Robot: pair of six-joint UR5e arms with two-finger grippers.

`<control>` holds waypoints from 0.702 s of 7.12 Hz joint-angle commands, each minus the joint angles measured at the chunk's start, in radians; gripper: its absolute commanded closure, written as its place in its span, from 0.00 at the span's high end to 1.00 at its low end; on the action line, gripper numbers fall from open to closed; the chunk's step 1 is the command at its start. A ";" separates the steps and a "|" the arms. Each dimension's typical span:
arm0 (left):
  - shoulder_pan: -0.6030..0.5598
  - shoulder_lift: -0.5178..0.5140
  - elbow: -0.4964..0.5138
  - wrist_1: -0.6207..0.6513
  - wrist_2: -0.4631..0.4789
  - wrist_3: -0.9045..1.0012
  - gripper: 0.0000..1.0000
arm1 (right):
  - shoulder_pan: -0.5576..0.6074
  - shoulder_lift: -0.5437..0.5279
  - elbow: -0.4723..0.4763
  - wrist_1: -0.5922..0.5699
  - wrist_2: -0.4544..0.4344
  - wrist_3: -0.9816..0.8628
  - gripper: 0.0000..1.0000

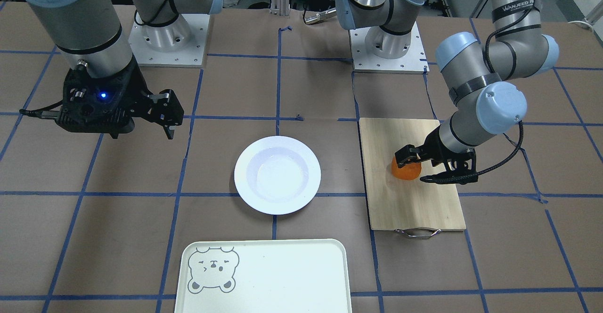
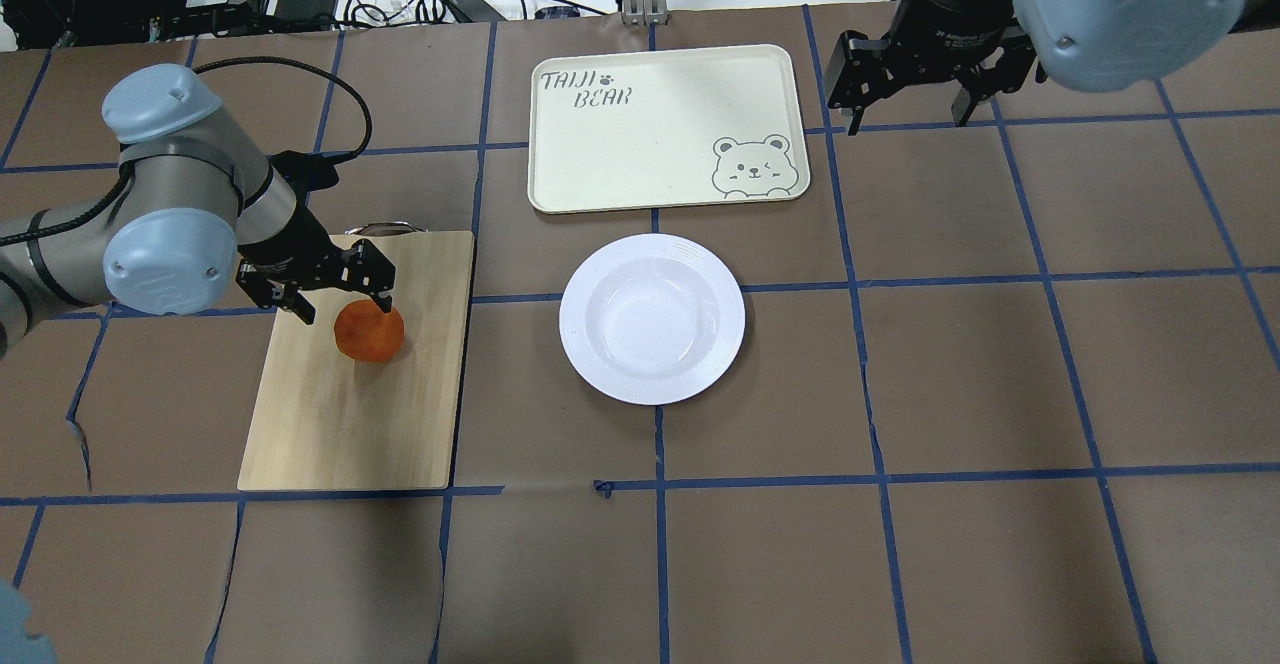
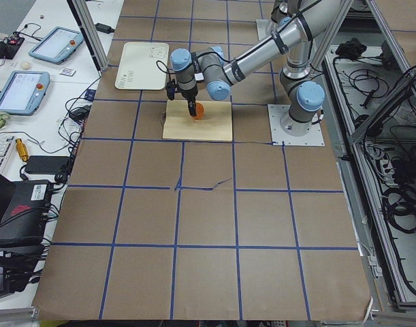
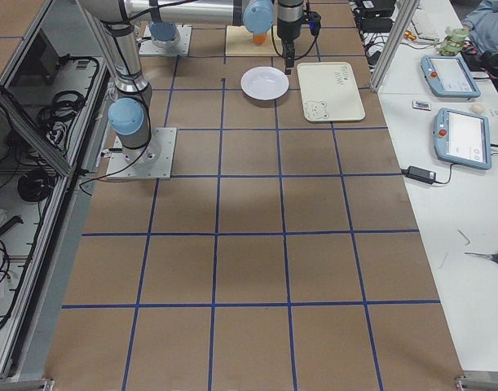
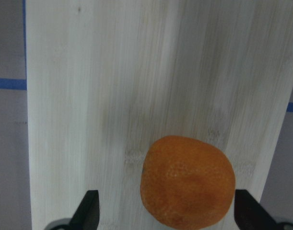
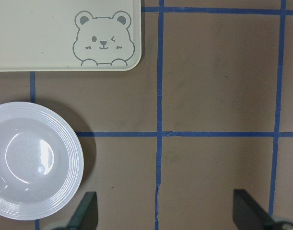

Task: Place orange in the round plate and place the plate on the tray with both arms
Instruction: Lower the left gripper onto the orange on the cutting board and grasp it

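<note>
Two words, "TAIJI BEAR", are printed on the tray (image 2: 650, 144), in the corner diagonally opposite its winking bear face (image 2: 752, 164). A band (image 1: 513, 7) on my left arm (image 1: 471, 68) reads "WANJEED". The orange (image 2: 369, 333) sits on the wooden cutting board (image 2: 350, 424), between the spread fingers of my left gripper (image 2: 345, 309), unclamped. The round plate (image 2: 652, 319) lies on the table (image 2: 1000, 394) just beside the tray. My right gripper (image 2: 910, 124) hangs with its fingers wide apart beside the tray's bear corner.
</note>
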 commanded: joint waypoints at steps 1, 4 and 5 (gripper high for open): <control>-0.005 -0.035 0.000 0.006 -0.023 0.011 1.00 | 0.000 0.000 0.000 0.000 0.000 0.000 1.00; -0.005 -0.064 -0.002 0.017 -0.011 0.015 0.46 | 0.000 0.001 0.000 0.000 0.000 0.000 1.00; -0.005 -0.062 0.000 0.017 -0.011 0.014 0.10 | 0.000 0.001 0.000 0.000 0.000 0.000 1.00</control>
